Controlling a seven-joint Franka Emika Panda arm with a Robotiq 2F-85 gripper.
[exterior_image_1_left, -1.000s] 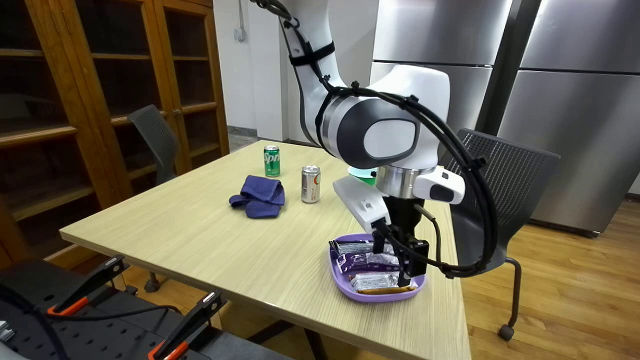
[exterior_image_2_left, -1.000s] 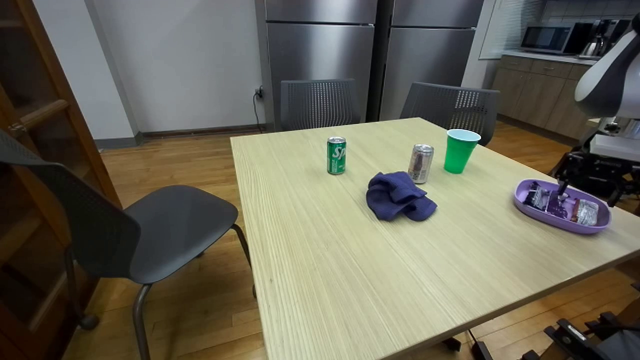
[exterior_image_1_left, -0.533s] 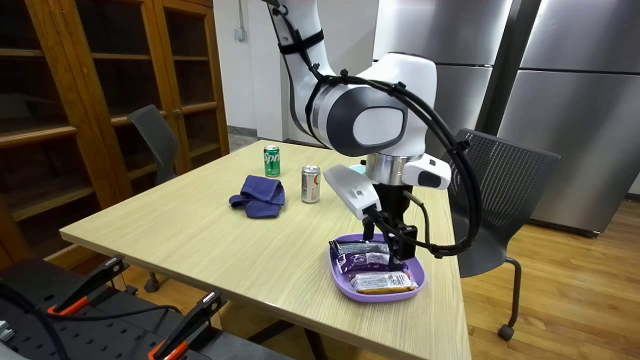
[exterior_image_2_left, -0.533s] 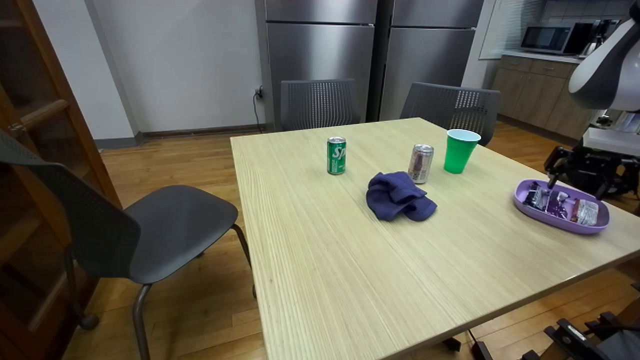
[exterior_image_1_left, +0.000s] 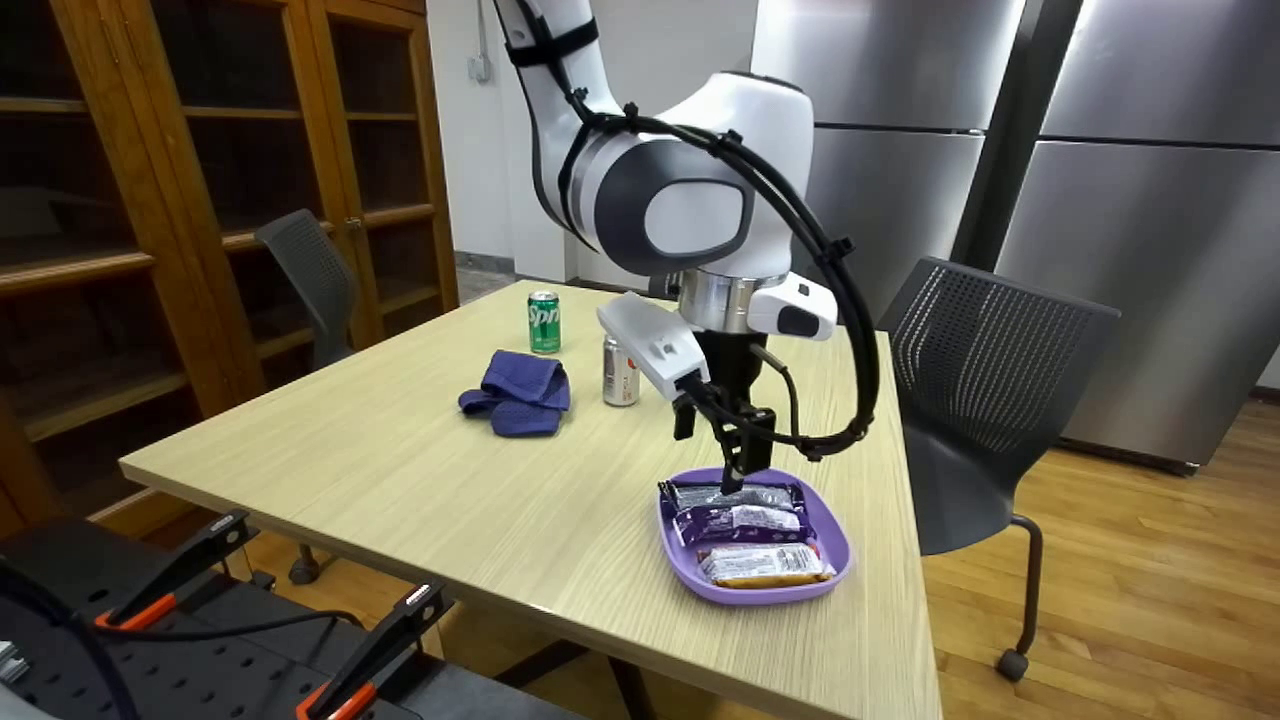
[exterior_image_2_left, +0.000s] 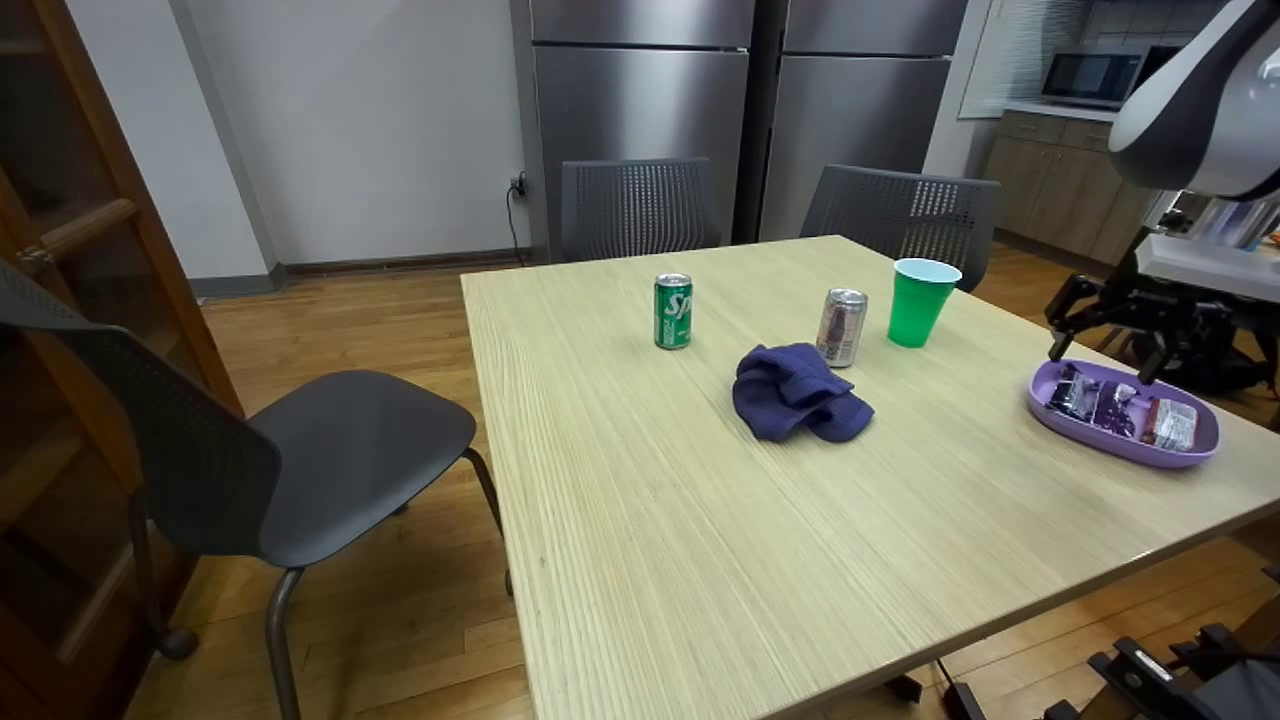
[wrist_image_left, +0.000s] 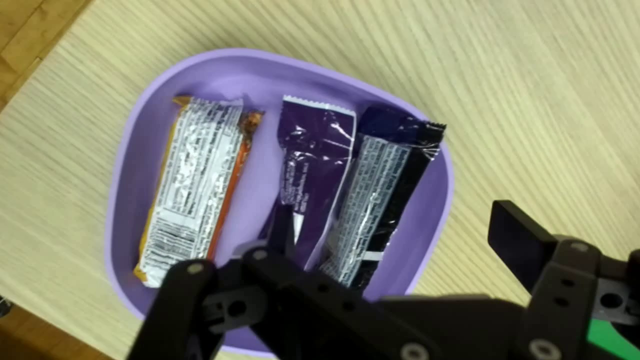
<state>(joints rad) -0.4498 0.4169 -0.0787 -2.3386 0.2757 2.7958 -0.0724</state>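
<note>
In an exterior view, the gripper (exterior_image_1_left: 708, 458) hangs above the far edge of a purple tray (exterior_image_1_left: 755, 597), its jaws spread wide. The tray sits beside the right edge of the light wood table (exterior_image_1_left: 400, 440), toward the near right corner. Inside, from the tray's far edge to its near one, lie a black wrapped bar (exterior_image_1_left: 770, 497), a purple wrapped bar (exterior_image_1_left: 745, 523) and a white-backed bar (exterior_image_1_left: 765, 562). Around the table's middle lies a navy cloth (exterior_image_1_left: 520, 395), with a silver can (exterior_image_1_left: 619, 375) upright near it; a green Sprite can (exterior_image_1_left: 544, 322) stands closer to the far left corner. In an exterior view, a green cup (exterior_image_2_left: 920, 305) also shows, upright near the table's right edge, farther along it than the tray. In the wrist view, one fingertip (wrist_image_left: 285, 230) is over the tray, covering part of the purple wrapped bar, though whether it touches I cannot tell; the other fingertip (wrist_image_left: 520, 245) is out past the tray's rim, over the table. The black and purple bars lie against each other, and the white-backed bar lies apart by the opposite edge.
</note>
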